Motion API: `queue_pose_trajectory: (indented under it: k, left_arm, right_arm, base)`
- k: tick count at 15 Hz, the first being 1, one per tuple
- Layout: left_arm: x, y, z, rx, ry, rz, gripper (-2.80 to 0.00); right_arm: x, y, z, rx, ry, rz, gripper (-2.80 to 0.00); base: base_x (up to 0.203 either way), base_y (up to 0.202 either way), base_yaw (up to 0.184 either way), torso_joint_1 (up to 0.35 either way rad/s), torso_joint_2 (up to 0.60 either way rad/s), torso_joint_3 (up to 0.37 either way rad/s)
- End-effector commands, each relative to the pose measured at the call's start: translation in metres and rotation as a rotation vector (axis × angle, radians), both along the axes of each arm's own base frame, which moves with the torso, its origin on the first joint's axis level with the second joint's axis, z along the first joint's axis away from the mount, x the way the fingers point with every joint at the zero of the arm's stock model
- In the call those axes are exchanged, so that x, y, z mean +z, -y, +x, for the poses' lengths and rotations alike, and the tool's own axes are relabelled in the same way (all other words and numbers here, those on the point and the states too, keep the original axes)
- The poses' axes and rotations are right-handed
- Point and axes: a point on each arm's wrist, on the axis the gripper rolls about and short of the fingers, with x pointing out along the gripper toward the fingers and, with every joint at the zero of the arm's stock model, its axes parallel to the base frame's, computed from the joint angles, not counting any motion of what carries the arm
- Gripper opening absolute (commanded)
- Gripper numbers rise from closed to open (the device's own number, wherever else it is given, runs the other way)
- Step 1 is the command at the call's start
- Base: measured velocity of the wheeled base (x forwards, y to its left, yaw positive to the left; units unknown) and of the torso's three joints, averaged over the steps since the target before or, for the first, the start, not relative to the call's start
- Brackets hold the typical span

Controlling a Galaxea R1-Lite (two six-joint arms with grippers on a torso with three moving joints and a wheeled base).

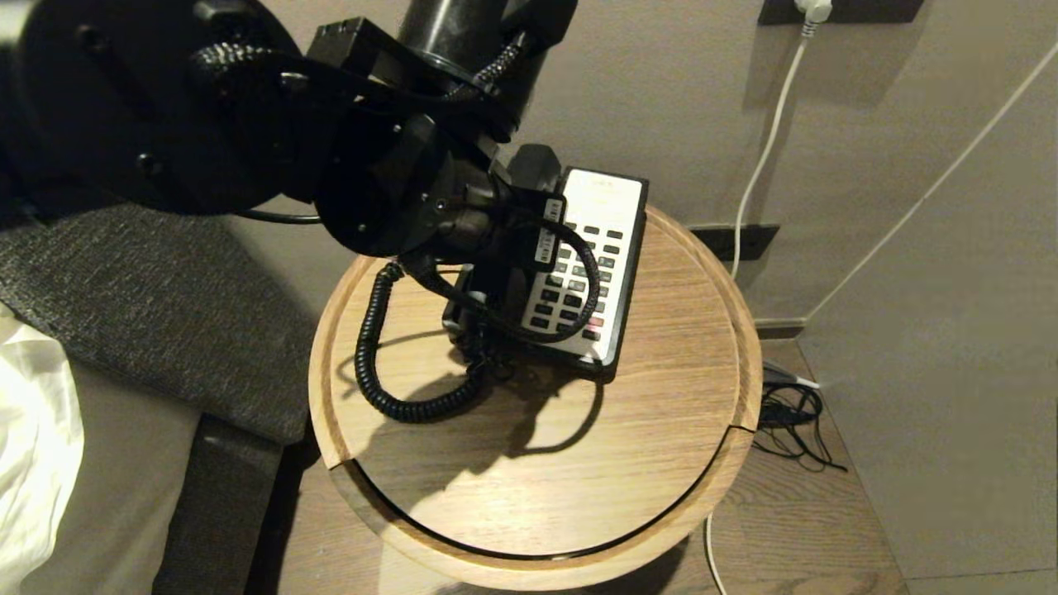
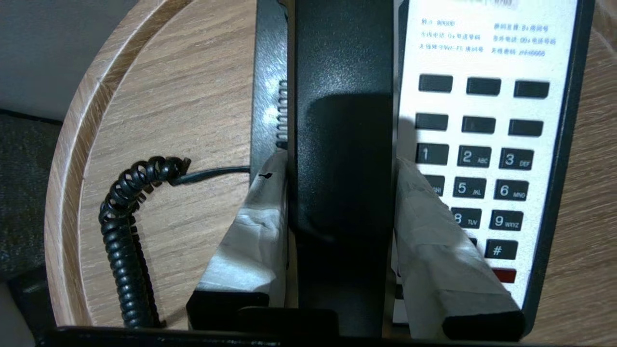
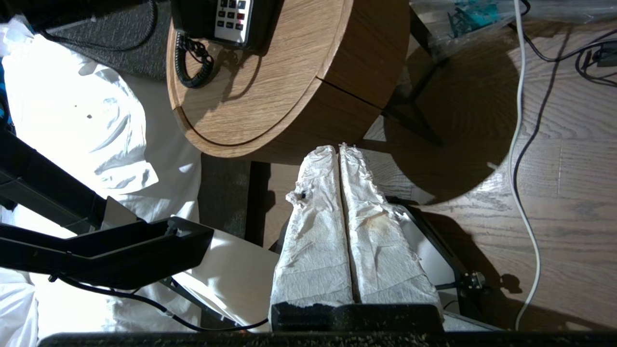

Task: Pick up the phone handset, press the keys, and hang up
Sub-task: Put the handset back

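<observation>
Head view: one round wooden side table [image 1: 661, 430], carrying one black-and-white phone base [image 1: 624, 273] toward its far edge. One left gripper [image 2: 340, 193] directly over the base's left half, two tape-wrapped fingers [image 2: 255, 226] clamped on either side of one glossy black phone handset [image 2: 343, 144]. Handset lengthwise along the base, beside the white faceplate; whether lifted off the cradle or resting in it, cannot tell. One black coiled cord [image 1: 372, 347] looping across the tabletop left of the base.

Keys [image 2: 482, 159] right of the handset on the faceplate: rows of three dark buttons, two blank rows above the numbered ones, one red button [image 2: 503, 275] just above the lowest row. Some left-column keys hidden behind a finger.

One right gripper [image 3: 343, 212] well away from the table, high over the wood floor [image 3: 554, 193], two wrapped fingers pressed together, holding nothing.
</observation>
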Motion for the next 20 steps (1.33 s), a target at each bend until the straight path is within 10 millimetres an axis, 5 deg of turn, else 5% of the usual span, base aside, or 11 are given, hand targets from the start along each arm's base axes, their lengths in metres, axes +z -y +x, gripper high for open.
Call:
queue_pose_trajectory:
  k: [1,20]
  left_arm:
    - [0.008,-0.004,-0.004,-0.012,0.009,-0.022,-2.8]
    - [0.0,-0.004,0.007,-0.038,-0.027,-0.015,-2.8]
  right_arm:
    - [-0.001,0.0,0.0,-0.001,-0.005,0.0,-2.8]
    - [-0.009,-0.001,0.001,0.014,-0.021,-0.009,-2.8]
  base:
    - [0.0,0.0,0.0,0.0,0.0,0.0]
    - [0.0,0.0,0.0,0.0,0.0,0.0]
